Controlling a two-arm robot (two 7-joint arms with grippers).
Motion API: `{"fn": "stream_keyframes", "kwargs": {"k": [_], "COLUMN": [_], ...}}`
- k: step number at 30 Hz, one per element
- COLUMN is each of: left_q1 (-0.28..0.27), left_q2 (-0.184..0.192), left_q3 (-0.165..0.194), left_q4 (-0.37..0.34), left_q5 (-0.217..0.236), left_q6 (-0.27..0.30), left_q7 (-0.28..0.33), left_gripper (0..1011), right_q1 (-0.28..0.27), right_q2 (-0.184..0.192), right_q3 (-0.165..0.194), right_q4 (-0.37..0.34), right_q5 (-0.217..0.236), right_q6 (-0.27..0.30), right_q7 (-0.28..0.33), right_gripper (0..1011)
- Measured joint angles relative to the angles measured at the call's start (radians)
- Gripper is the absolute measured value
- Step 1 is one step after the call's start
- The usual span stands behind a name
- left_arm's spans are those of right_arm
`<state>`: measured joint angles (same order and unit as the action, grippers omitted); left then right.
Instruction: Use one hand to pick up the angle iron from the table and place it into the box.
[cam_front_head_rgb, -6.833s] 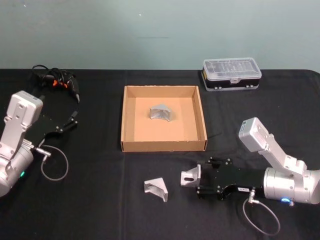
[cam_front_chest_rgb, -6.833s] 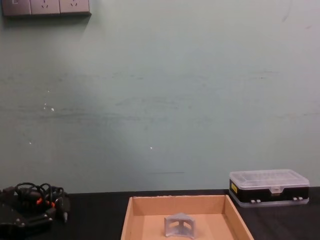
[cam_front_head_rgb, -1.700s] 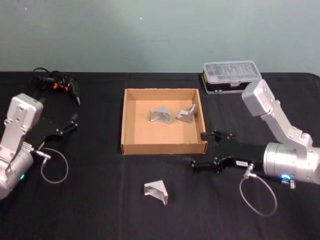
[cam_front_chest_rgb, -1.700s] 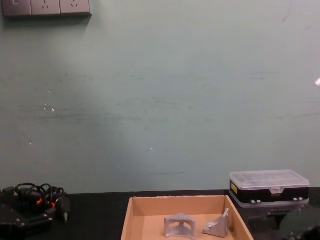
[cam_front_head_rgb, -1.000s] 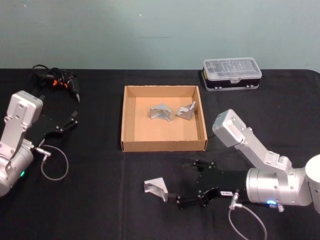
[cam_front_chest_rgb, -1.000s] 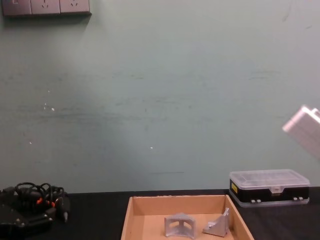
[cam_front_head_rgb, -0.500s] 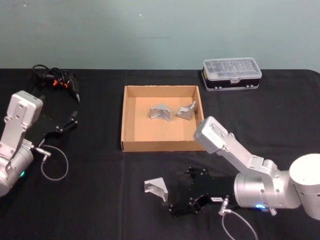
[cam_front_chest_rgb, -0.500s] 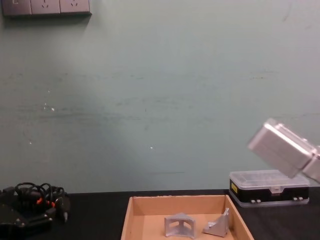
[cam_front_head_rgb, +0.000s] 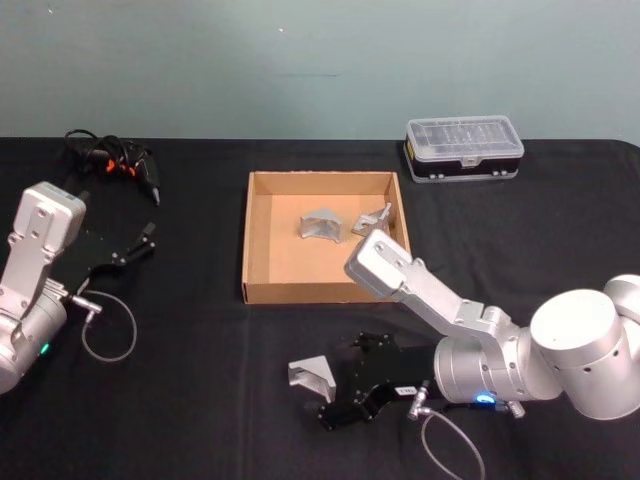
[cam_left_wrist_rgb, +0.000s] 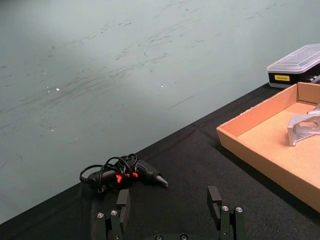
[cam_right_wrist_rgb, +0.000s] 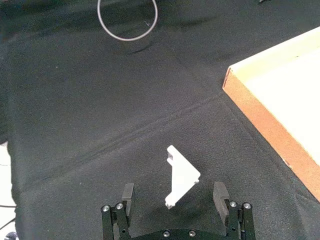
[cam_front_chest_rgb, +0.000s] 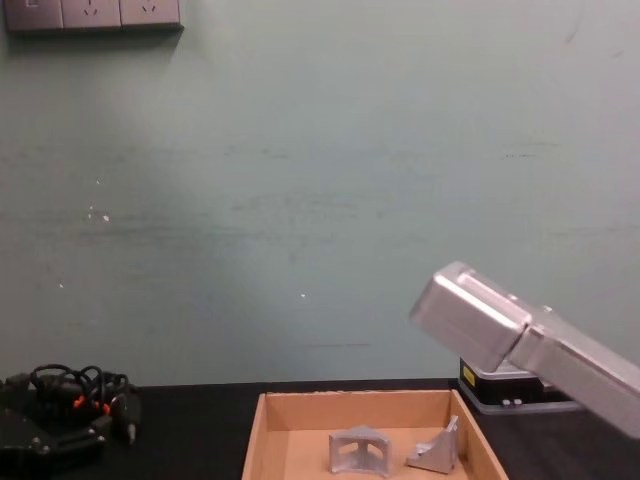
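Two angle irons (cam_front_head_rgb: 322, 226) in box (cam_front_head_rgb: 326, 292), third iron (cam_front_head_rgb: 312, 378) on table (cam_front_head_rgb: 190, 400)

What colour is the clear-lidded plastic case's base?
The plastic case's base is black, with a yellow label; clearest in the left wrist view.

2 angle irons (cam_front_head_rgb: 320, 226) in box (cam_front_head_rgb: 325, 292); 3rd iron (cam_front_head_rgb: 312, 378) on table (cam_front_head_rgb: 180, 410), front.

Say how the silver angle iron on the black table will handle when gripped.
The silver metal angle iron looks rigid, so it probably won't flex. Its smooth faces might slip in the open right hand. Flat-sided, it seems unlikely to roll.
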<state>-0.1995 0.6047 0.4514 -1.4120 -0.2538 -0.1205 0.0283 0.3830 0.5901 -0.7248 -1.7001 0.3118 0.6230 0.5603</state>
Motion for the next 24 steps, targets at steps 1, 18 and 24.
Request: {"fn": "stream_keyframes", "kwargs": {"k": [1,18,24], "left_q1": [0.000,0.000,0.000], "left_q2": [0.000,0.000,0.000], "left_q3": [0.000,0.000,0.000], "left_q4": [0.000,0.000,0.000], "left_q5": [0.000,0.000,0.000], "left_q6": [0.000,0.000,0.000], "left_q7": [0.000,0.000,0.000], "left_gripper": [1011,1011,1011], "right_q1": [0.002,0.013,0.012], "right_q2": [-0.004,-0.052,-0.054], "right_q3": [-0.002,0.008,0.012], "right_q4": [0.004,0.053,0.057], "right_q5": [-0.003,-0.031,-0.032], "right_q6": [0.001,-0.013,-0.020], "right_q7": [0.000,0.004,0.008], "right_gripper": [1000,1000,1000]}}
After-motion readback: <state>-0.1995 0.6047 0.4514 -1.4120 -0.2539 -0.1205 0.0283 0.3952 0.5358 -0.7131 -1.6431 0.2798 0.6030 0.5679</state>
